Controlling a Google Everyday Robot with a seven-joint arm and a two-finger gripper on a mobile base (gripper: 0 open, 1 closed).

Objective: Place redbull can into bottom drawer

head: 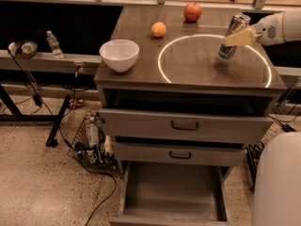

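The redbull can [232, 36], slim and silver-blue, stands tilted on the cabinet top [197, 65], inside the glowing white ring at the right. My gripper [236, 39] reaches in from the right edge on a white arm and is shut on the can's middle with pale fingers [241, 39]. The bottom drawer [173, 192] is pulled open at the foot of the cabinet, its plain grey inside bare. It lies well below and to the left of the can.
A white bowl [119, 54], an orange [158, 29] and a red apple [192, 12] sit on the cabinet top. The two upper drawers [184, 125] stand partly open. A wire basket with bottles [91, 142] and cables lie on the floor at left. My white base [277, 182] is at right.
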